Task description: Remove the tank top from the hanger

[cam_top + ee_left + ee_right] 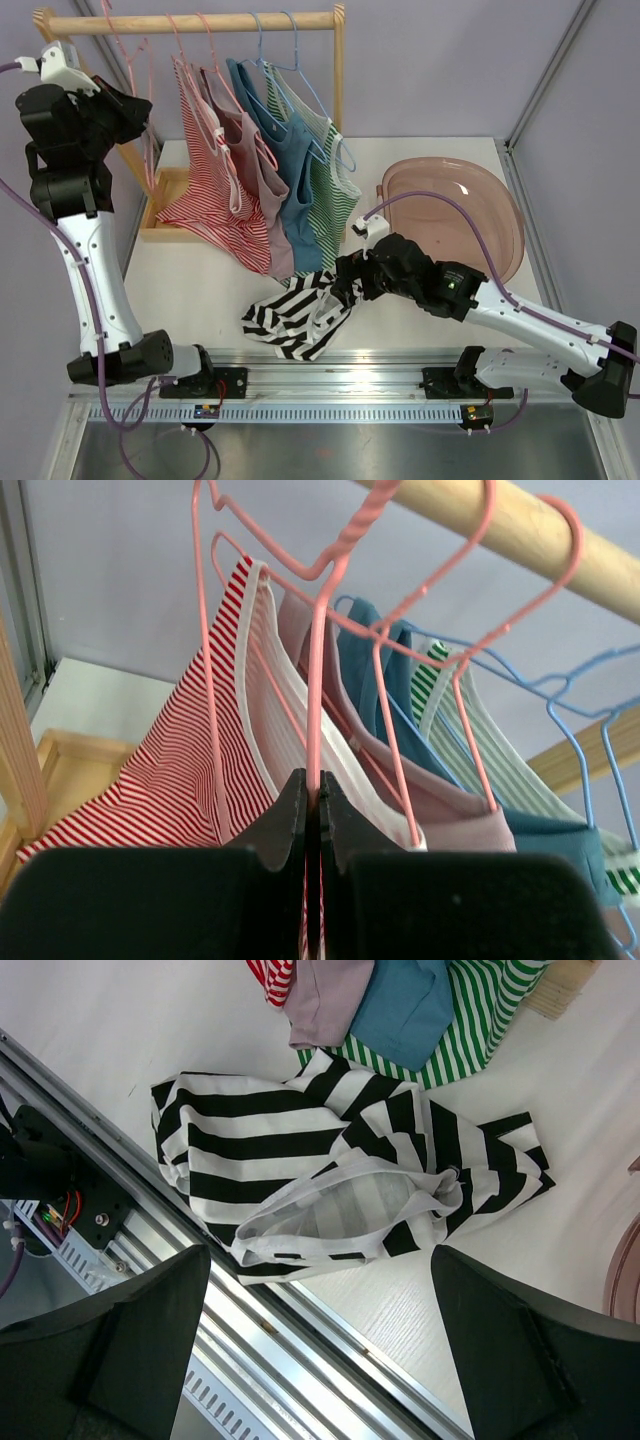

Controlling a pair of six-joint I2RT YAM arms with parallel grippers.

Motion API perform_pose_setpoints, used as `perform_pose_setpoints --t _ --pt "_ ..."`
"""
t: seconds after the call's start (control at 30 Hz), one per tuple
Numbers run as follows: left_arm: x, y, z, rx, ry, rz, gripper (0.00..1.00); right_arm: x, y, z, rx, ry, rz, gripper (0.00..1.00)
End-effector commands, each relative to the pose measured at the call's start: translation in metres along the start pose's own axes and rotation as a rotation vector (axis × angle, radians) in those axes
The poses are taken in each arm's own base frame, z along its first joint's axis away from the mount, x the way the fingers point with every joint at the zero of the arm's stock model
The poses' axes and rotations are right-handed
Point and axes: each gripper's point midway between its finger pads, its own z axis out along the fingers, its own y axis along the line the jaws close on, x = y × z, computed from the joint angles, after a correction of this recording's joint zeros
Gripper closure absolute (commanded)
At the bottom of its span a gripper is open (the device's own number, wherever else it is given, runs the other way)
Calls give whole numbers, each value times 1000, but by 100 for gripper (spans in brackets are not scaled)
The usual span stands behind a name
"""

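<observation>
Right gripper [318, 1290] agape, striped tank top [290, 315] crumpled, long axis left-right

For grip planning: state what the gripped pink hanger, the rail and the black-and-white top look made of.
Pink hanger: thin coated wire, probably metal, twisted at neck. Rail: matte pale wood, faint grain. Black-and-white top: soft fabric, limp folds.

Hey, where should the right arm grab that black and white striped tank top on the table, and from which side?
Best bet: grip the puffed, white-edged opening of the striped tank top, coming straight down from above. It bulges up off the flat cloth as a ridge, and the open right fingers hang to either side of it.
</observation>
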Motion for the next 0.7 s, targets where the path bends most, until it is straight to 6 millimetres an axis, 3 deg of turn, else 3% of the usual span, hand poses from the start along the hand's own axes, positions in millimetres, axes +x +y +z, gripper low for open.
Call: perform_pose_setpoints --t 0.0,0.03,0.13,0.17,0.23,0.43,0.57,0.6,0.67 --pt "-29 -19 4 100 -41 16 100 -11 2 -4 -12 -54 -6 1" --pt "-24 -9 21 95 -11 -1 100 -11 4 -4 -22 -52 -6 0" --pt "-32 -5 33 105 -1 -11 100 -8 11 -1 -61 -40 -15 1" --pt "-26 3 43 96 25 -31 100 -7 12 0 -71 -36 -16 0" --pt "-22 6 46 99 51 -45 100 -2 16 4 -90 -11 -16 1" --pt "6 29 46 15 108 -65 85 13 20 28 -88 76 -20 0" --pt "12 36 41 -13 130 -58 62 21 26 47 -44 96 -57 1" --pt "13 39 38 -33 127 -50 52 24 27 54 -26 110 -68 0" --pt "8 38 25 -62 104 -32 41 28 33 62 -9 117 -90 1"
